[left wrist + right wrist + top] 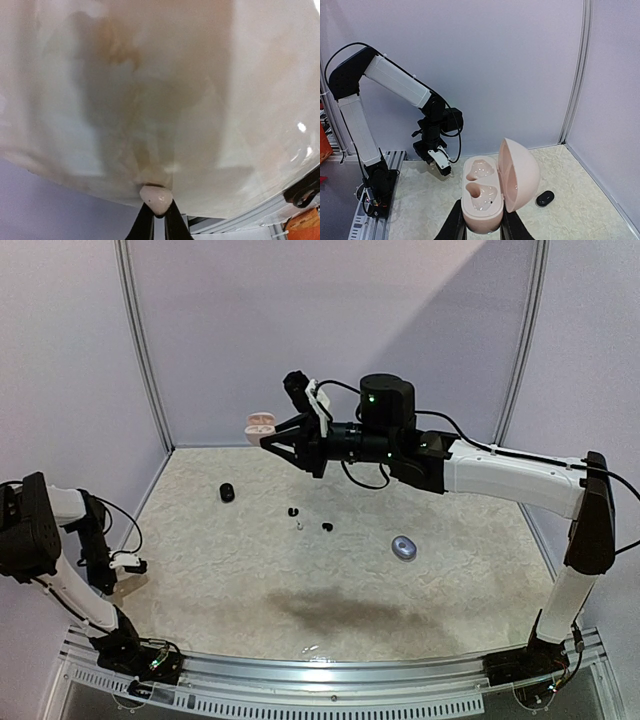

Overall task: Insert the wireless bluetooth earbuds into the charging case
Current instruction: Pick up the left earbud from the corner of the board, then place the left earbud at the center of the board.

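- The right gripper [481, 227] is clamped on the pink case [487, 195] and holds it up in the air over the far part of the table [330, 580], lid swung open.
- Both of the case's moulded wells look unfilled, so I judge no earbud has gone in yet; the step in hand seems to be presenting the open case.
- The left gripper [156, 220] is pinched on a small whitish earbud [156, 198] at its fingertips, low at the near left edge of the table.
- Next move, as I read it: bring that earbud across to the open case and seat it in a matching well, which calls for close alignment of the two arms.
- Other earbuds lie on the table near its middle: two tiny black ones [292, 511] [326, 527] with a whitish one [300, 523] between them, all much smaller than any case.
- A black case [227, 492] sits to the far left, and a silver-blue case [404, 546] to the right, well apart.
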